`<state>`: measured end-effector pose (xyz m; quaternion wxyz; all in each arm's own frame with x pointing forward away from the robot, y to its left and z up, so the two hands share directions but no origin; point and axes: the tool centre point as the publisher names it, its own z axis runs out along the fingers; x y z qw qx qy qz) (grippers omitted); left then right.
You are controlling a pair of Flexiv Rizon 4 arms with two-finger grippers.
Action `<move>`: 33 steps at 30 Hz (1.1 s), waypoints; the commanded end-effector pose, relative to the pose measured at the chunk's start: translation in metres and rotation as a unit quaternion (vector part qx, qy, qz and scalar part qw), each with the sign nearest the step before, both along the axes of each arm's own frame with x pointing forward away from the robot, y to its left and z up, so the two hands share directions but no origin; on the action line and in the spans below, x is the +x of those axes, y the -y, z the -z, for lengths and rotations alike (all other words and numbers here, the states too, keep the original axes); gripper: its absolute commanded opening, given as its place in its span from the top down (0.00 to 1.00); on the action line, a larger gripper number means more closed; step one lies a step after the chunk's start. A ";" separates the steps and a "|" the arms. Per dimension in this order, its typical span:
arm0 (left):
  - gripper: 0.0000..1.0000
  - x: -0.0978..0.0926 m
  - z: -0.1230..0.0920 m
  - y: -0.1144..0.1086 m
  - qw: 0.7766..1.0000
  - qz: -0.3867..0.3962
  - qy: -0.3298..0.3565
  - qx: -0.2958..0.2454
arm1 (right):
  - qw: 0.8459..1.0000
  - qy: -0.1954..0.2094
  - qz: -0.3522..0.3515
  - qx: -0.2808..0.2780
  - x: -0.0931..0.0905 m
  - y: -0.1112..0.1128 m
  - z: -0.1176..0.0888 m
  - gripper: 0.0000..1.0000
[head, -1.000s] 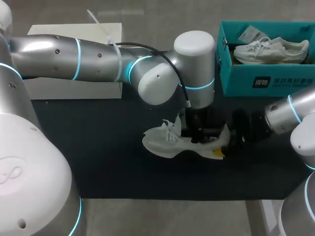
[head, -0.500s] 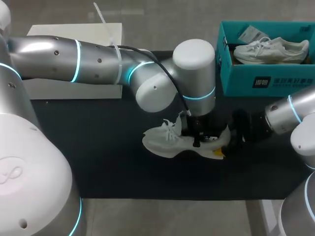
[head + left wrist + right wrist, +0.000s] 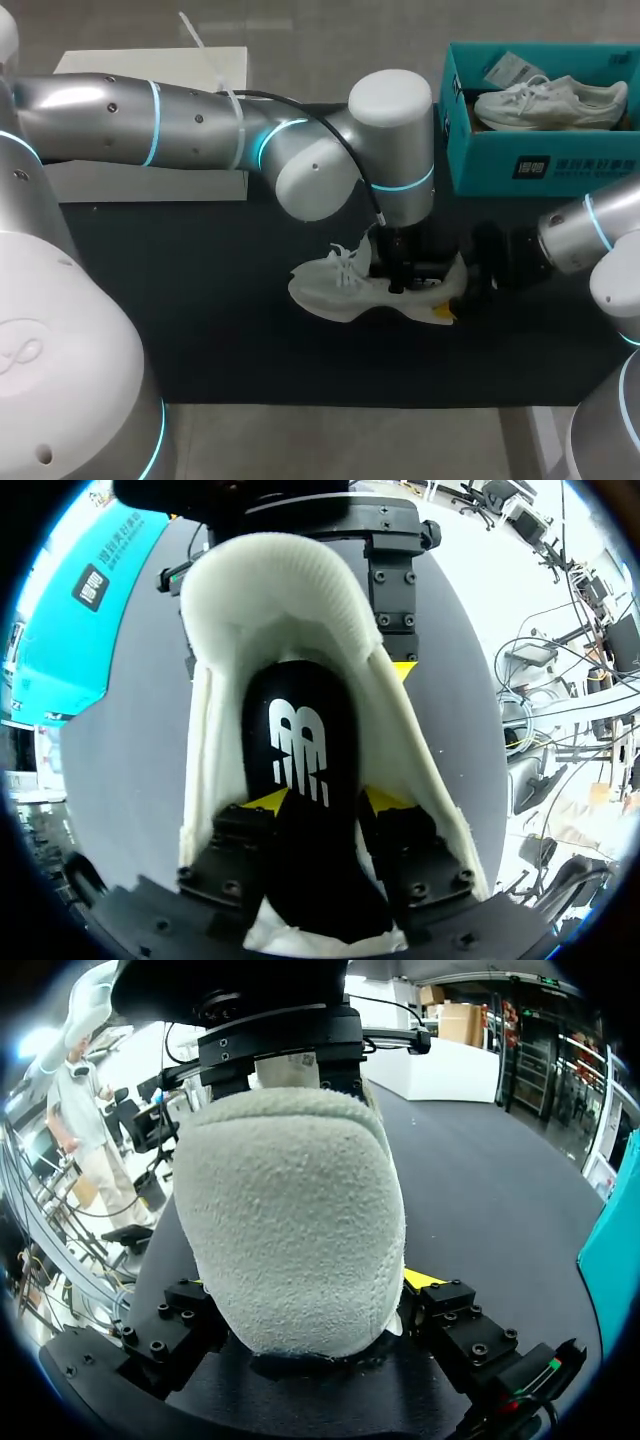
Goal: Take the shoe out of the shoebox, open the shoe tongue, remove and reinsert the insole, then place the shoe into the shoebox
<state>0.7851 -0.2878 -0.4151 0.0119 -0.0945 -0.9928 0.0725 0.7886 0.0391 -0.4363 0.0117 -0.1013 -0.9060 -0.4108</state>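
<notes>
A white shoe (image 3: pixel 345 285) stands upright on the black mat (image 3: pixel 200 330), toe to the left. My left gripper (image 3: pixel 400 272) reaches down into its opening. In the left wrist view the black insole (image 3: pixel 298 745) with a white logo runs up between the yellow fingertips (image 3: pixel 268 800), and my left gripper (image 3: pixel 328 800) is shut on it. My right gripper (image 3: pixel 460 287) is at the heel. In the right wrist view the padded heel (image 3: pixel 290 1210) fills the gap, and my right gripper (image 3: pixel 308 1285) is shut on it with its fingers wide apart.
A teal shoebox (image 3: pixel 480 165) stands at the back right with a second white shoe (image 3: pixel 550 100) inside. A flat white box (image 3: pixel 150 180) lies at the back left, partly under my left arm. Bare mat spreads in front of the shoe.
My left gripper dipped deeper into the shoe half a second ago and has come back up a little. The shoe and my right arm have stayed where they were.
</notes>
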 end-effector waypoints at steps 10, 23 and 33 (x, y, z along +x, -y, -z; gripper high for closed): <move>0.72 0.001 0.088 0.017 0.997 -0.022 0.073 -0.021 | 1.000 0.000 0.002 -0.001 0.003 -0.001 0.003 1.00; 1.00 0.011 0.081 0.005 0.992 -0.076 0.099 -0.022 | 1.000 0.000 0.002 -0.001 0.003 -0.001 0.003 1.00; 1.00 0.012 0.044 -0.009 0.991 -0.108 0.064 -0.048 | 1.000 0.000 0.002 -0.001 0.003 -0.001 0.003 1.00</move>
